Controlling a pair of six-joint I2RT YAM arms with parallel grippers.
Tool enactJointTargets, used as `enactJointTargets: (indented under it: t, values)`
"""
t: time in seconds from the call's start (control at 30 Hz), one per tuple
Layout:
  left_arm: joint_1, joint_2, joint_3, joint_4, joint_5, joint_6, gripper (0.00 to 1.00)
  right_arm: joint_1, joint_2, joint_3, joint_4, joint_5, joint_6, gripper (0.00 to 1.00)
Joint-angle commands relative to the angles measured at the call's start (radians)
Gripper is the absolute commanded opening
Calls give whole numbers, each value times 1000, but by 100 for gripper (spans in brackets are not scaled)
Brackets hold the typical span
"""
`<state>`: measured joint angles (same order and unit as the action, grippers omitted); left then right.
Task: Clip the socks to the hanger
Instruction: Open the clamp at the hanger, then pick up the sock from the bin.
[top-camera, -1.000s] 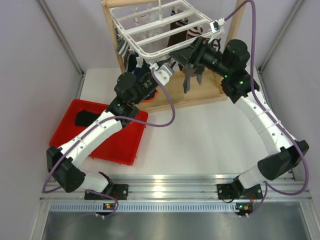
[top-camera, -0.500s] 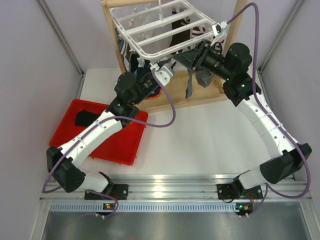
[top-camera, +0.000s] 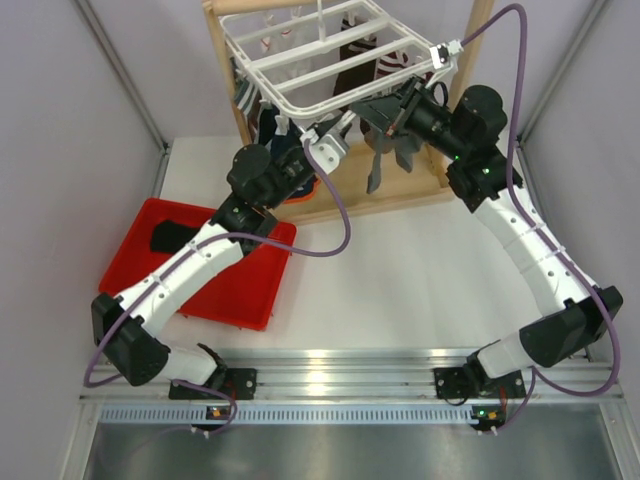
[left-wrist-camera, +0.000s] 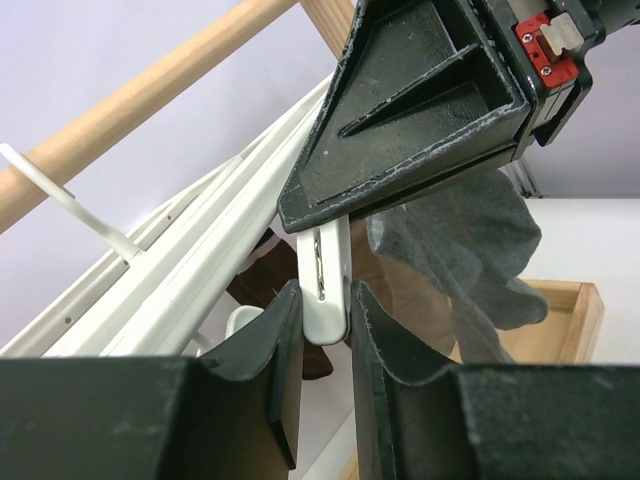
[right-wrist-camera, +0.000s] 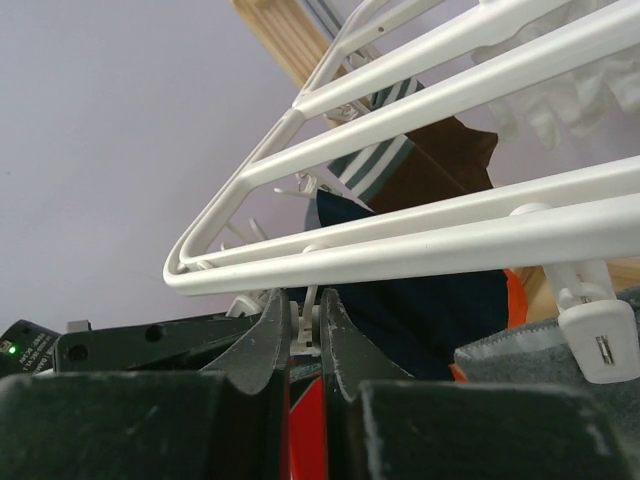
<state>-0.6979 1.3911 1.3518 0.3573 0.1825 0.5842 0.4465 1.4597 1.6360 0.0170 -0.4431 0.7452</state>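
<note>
The white hanger (top-camera: 330, 62) hangs from the wooden frame at the back, with striped-cuff and dark brown socks (right-wrist-camera: 375, 168) under its bars (right-wrist-camera: 450, 240). In the left wrist view my left gripper (left-wrist-camera: 326, 300) is shut on a white clip (left-wrist-camera: 325, 275). The right gripper's black finger (left-wrist-camera: 420, 110) sits just above it. A grey sock (left-wrist-camera: 470, 250) hangs behind them, and its top is hidden. In the right wrist view my right gripper (right-wrist-camera: 303, 315) is shut on a white clip (right-wrist-camera: 306, 325) under the front bar. I cannot tell whether both hold the same clip. From above, the two grippers (top-camera: 322, 140) (top-camera: 375, 112) meet under the hanger's front edge, with the grey sock (top-camera: 378, 168) dangling below.
A red bin (top-camera: 235, 280) on the table's left holds a black sock (top-camera: 165, 238). The light wooden frame (top-camera: 400, 195) stands behind the arms. Navy fabric with orange trim (right-wrist-camera: 430, 300) hangs behind the hanger. Another white clip (right-wrist-camera: 600, 340) hangs at the far right above grey fabric.
My right gripper's jaws have closed from wide open onto a clip, and its wrist has shifted slightly up and right. The left arm and its grip have not moved.
</note>
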Motion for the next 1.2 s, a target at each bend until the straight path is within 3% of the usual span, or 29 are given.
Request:
enactJointTargets:
  t: [0.0,0.07,0.2,0.37,0.5,0.6,0.77,0.83,0.93,1.17]
  values:
    - [-17,-38,0,3,58,11,0,-8,-6,5,70,-11,5,1]
    - [-15,-37,10,-6,49,-9,0,-9,-6,2,84,-23,5,0]
    - [-15,-59,36,-108,43,-78,51,-12,-1,-1,87,-28,9,0]
    - [27,-185,40,-306,170,-263,64,-29,4,-2,93,-43,16,0]
    - [93,-271,44,-530,218,-406,65,-31,-2,-24,110,-54,6,0]
    - [231,-329,27,-665,281,-497,64,-34,-10,-34,110,-54,-23,0]
    - [633,-350,32,-859,527,-524,63,-48,-4,-22,81,-60,-43,0]
    - [797,-319,33,-966,561,-474,60,-49,2,-18,75,-68,-47,0]
    - [911,-264,3,-1073,506,-368,52,-49,8,-7,61,-72,-56,0]
    - [956,-175,-177,-1040,359,-118,37,-54,17,-16,55,-68,-67,0]
